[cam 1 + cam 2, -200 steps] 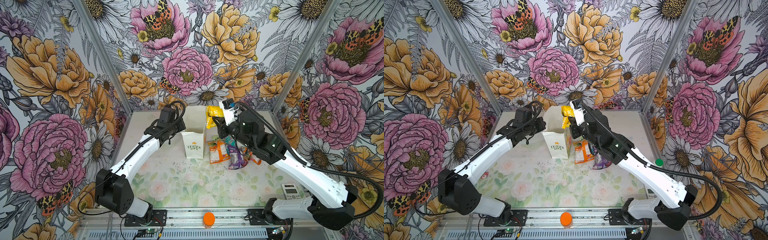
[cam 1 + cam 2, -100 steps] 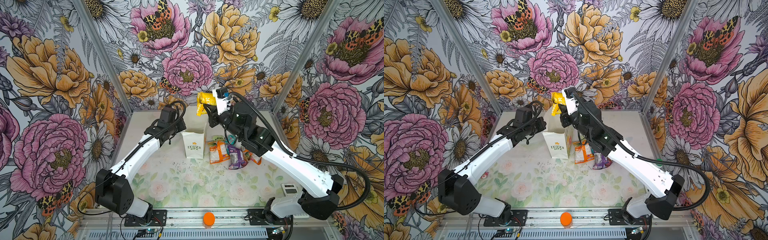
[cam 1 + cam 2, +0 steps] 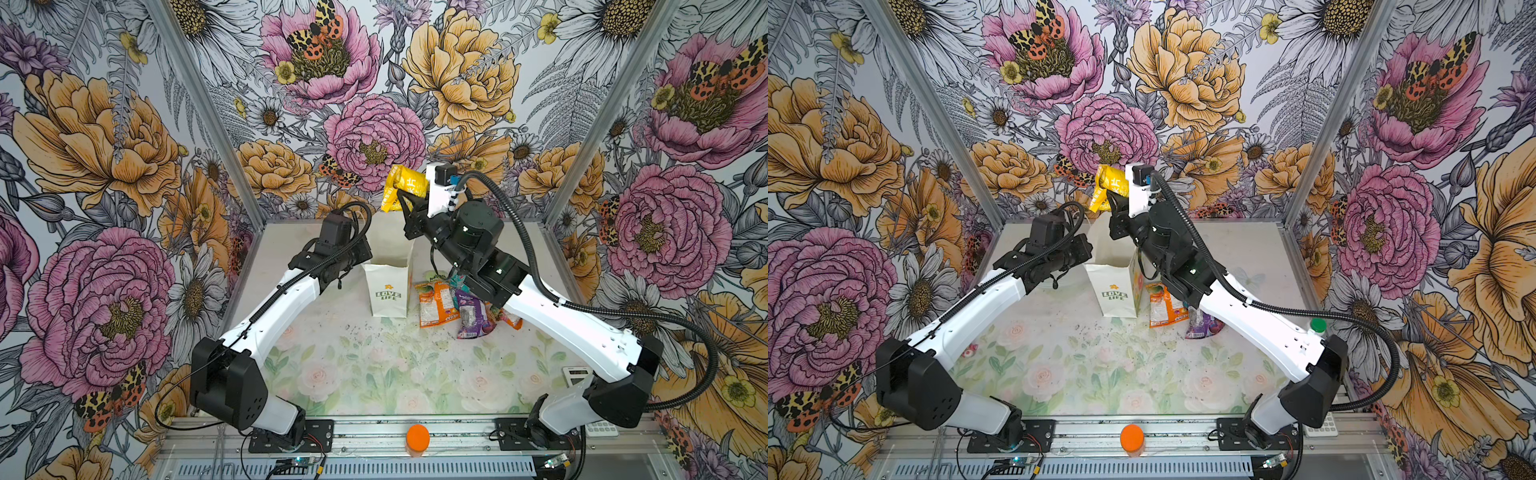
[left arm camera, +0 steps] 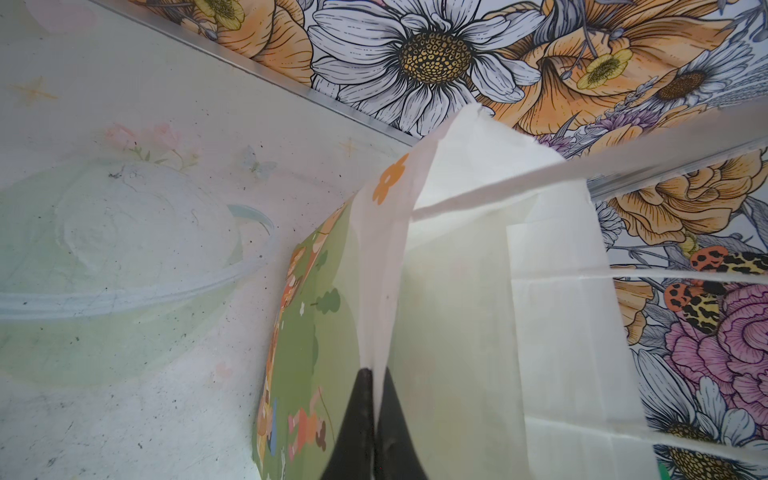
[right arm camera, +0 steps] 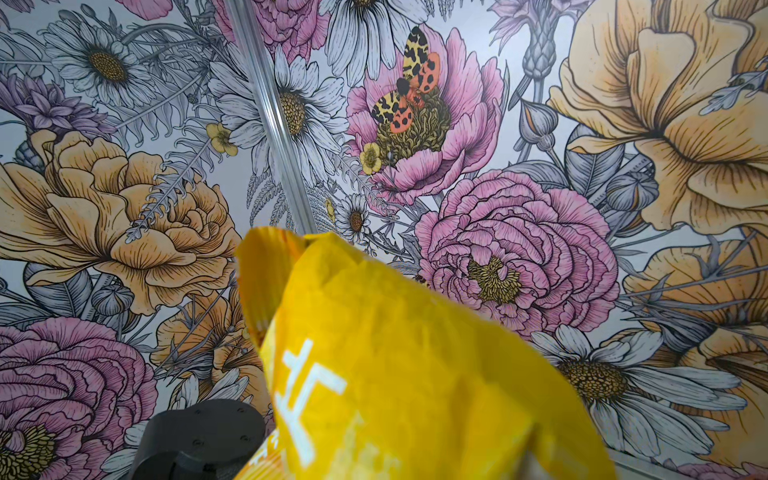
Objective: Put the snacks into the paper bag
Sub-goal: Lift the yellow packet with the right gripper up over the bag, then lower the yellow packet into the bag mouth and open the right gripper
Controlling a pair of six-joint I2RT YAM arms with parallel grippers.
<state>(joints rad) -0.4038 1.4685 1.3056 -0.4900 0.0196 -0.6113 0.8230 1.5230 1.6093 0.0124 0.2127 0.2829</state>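
Paper bag (image 3: pixel 388 286) upright on table (image 3: pixel 374 374); narrow side reads "LOVE LIFE". Inside, only white walls show. Left gripper (image 4: pixel 372 376): jaws clenched on bag's top edge. Right gripper (image 3: pixel 404 198): jaws grasping yellow packet (image 3: pixel 405 185), white Chinese print, raised above the bag. Other snacks (image 3: pixel 455 305) heaped on table just right of bag.

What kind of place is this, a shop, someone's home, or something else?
Probably a robot test booth, not a home: a white left arm and right arm bolted to an aluminium rail, closed in by flower-printed wall panels.
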